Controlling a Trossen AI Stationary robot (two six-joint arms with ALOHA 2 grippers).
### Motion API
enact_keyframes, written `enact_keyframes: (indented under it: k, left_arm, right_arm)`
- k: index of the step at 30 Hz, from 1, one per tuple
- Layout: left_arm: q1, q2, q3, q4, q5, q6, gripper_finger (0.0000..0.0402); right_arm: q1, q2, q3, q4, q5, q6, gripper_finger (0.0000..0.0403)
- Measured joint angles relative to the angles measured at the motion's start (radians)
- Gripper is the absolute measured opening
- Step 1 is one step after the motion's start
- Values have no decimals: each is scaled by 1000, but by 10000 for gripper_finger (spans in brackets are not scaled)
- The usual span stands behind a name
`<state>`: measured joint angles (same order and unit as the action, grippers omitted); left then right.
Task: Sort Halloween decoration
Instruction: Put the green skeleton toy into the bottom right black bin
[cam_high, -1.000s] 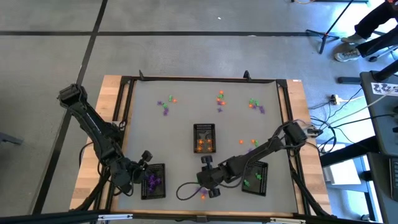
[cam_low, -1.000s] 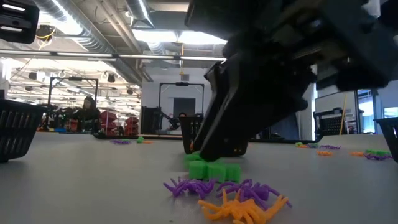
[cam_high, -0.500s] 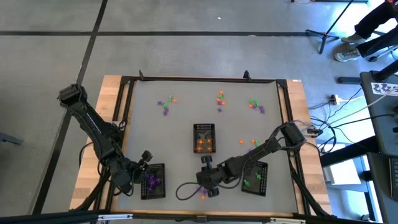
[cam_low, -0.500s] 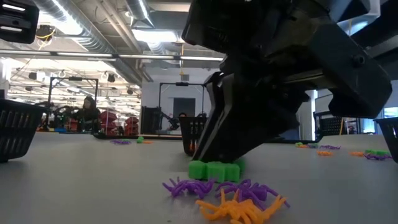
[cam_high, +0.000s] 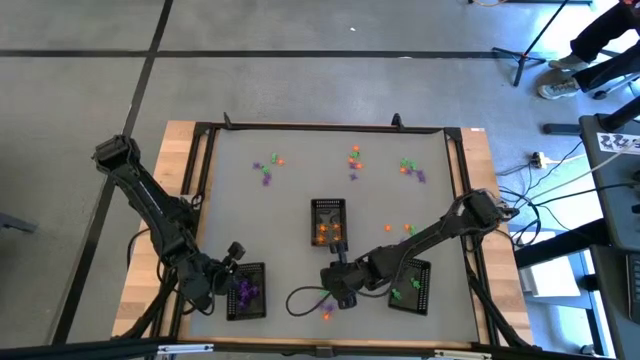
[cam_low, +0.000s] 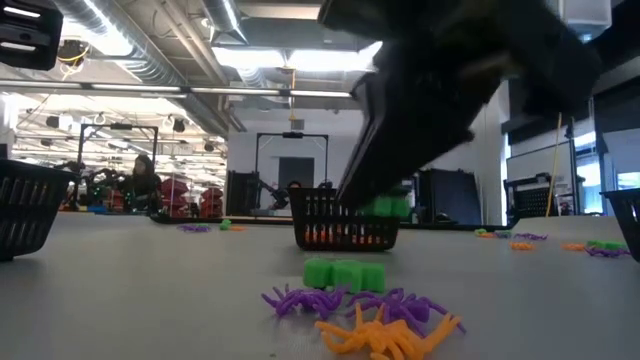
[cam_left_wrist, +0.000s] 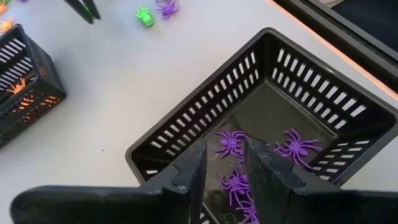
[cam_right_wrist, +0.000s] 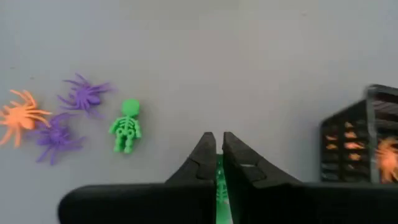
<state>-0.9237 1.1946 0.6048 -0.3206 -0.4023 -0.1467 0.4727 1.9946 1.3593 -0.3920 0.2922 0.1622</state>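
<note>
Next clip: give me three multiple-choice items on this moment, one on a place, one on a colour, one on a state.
1. The left end effector hovers over the tray holding:
A. orange spiders
B. purple spiders
C. green skeletons

2. The skeleton lying on the table is:
A. green
B. orange
C. purple

3. The right end effector is:
A. wide open
B. out of view
C. shut on a green trinket

Key:
1 B, purple spiders lie in the tray below it.
2 A, plainly green.
3 C, the green trinket shows between its closed fingers.

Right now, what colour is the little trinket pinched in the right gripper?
Green. The trinket sits between the right gripper's fingers, clearest in the right wrist view.
</note>
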Motion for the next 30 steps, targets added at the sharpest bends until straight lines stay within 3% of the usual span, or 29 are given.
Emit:
enact_keyframes:
  k: [8, 20, 25, 30]
  left_arm:
    - [0, 0, 0, 0, 0, 0, 99]
    - [0, 0, 0, 0, 2, 0, 99]
    - [0, 0, 0, -1, 2, 0, 99]
    - [0, 0, 0, 0, 2, 0, 99]
  right_arm:
    - [64, -166, 1, -285, 53, 131, 7]
    - [293, -313, 2, -570, 118, 478, 7]
    - [359, -337, -67, -577, 143, 609, 4]
    - [380, -448, -246, -479, 145, 736, 3]
